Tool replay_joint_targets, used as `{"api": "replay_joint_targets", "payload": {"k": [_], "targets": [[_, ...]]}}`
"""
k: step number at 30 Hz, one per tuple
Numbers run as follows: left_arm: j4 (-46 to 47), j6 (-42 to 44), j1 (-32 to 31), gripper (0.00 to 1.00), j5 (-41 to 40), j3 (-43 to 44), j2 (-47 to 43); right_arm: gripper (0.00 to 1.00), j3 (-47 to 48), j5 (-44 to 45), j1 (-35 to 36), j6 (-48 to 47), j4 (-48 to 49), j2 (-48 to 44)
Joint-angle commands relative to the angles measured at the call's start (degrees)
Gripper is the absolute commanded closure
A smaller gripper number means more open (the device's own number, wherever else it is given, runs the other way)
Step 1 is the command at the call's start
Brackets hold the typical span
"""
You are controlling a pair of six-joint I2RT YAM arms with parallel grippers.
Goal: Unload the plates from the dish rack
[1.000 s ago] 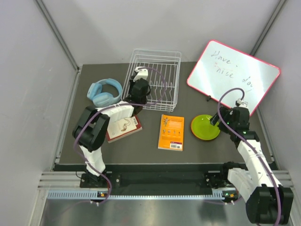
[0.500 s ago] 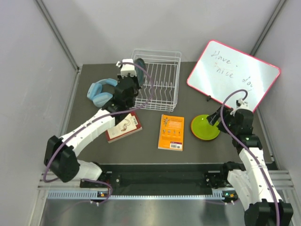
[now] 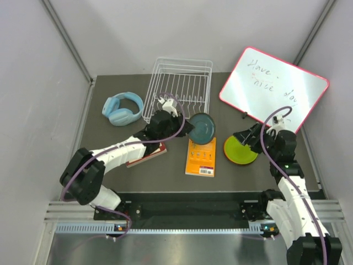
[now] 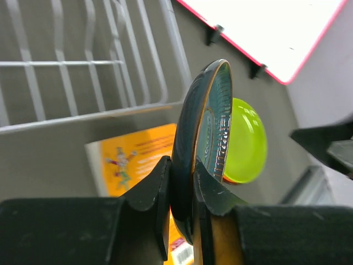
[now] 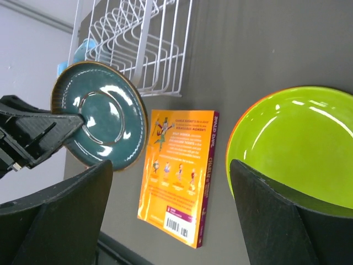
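Left gripper (image 3: 186, 126): its two black fingers (image 4: 158, 190) are shut tight on the rim of the dark teal-green round plate (image 3: 202, 128).
White wire dish rack (image 3: 182, 91): it sits at the back of the dark table (image 3: 165, 172), behind the left gripper. From above I see no plate standing in its slots.
Teal plate, where it is: up in the air, out of the rack, just past the rack's front right corner and over the top edge of the orange paperback book (image 3: 201, 155).
Teal plate, how it sits: the fingers pinch its near edge and the rest of the plate sticks out past the fingertips. It is tilted, with its hollow face turned toward the right arm.
Way to go: the shiny lime green round plate (image 3: 240, 150) lies flat on the table to the right of the teal plate, near but not touching it. I think the teal plate goes down on it or beside it.
Under the lime plate: a thin orange rim shows at its edge, maybe an orange plate below, but I cannot be sure.
Right gripper (image 3: 249, 137): its fingers are spread wide and hold nothing. It hangs well above the lime plate's back edge.
Nearer arm: the left arm has the teal plate. The right gripper is over the spot and may be in the way.
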Motion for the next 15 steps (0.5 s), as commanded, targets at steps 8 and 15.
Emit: {"api": "replay_joint_targets", "payload": {"k": [8,15], "targets": [[16.81,-7.52,-6.3,1.0,7.4,1.33,0.68,0.14,-1.59,-1.56,7.92,5.49,15.21,5.5],[20.15,-7.95,-8.06,1.0,9.59,0.28,1.64,0.4,-2.21,-3.39,11.54,7.51,21.36,8.85]]}}
